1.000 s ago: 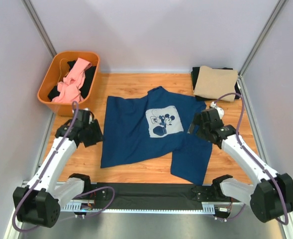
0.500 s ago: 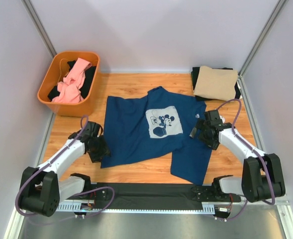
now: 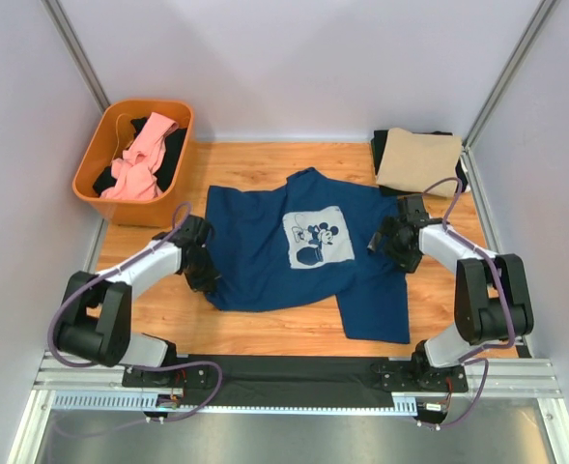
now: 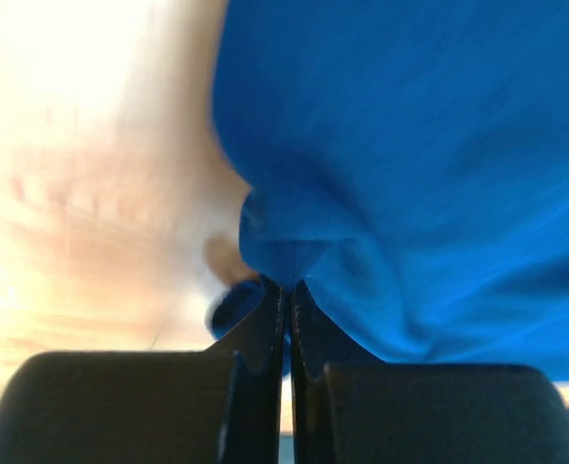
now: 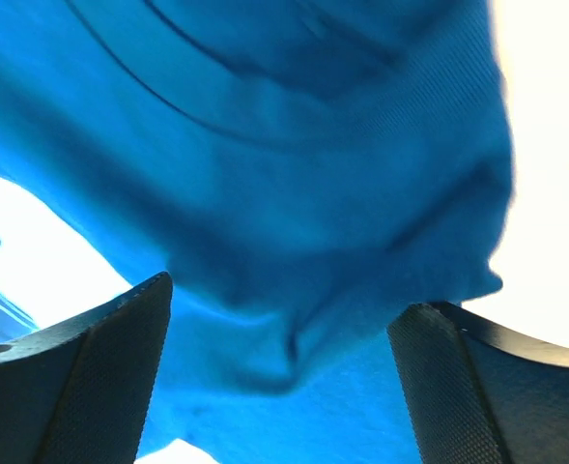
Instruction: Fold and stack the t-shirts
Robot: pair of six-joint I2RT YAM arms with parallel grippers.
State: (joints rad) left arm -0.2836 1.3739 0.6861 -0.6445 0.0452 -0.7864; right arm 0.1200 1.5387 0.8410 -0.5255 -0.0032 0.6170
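Note:
A navy blue t-shirt (image 3: 265, 251) with a pale mouse print (image 3: 318, 240) lies spread face up on the wooden table. My left gripper (image 3: 205, 275) sits low at the shirt's left edge. In the left wrist view its jaws (image 4: 289, 287) are shut, pinching a fold of the blue cloth (image 4: 410, 174). My right gripper (image 3: 387, 242) is down on the shirt's right sleeve area. In the right wrist view it (image 5: 284, 300) stands open, with bunched blue cloth (image 5: 294, 193) lying between the two fingers. A folded tan tee (image 3: 419, 159) rests on a black one at the back right.
An orange plastic basket (image 3: 97, 150) at the back left holds a pink tee (image 3: 139, 159) and a black one (image 3: 173, 155). Grey walls close in both sides and the back. The arm bases and a black rail (image 3: 284, 372) run along the near edge.
My left gripper slid right to the shirt's left edge and shut on the cloth, and the lower left corner has drawn inward. My right gripper moved back onto the right sleeve, jaws slightly narrower.

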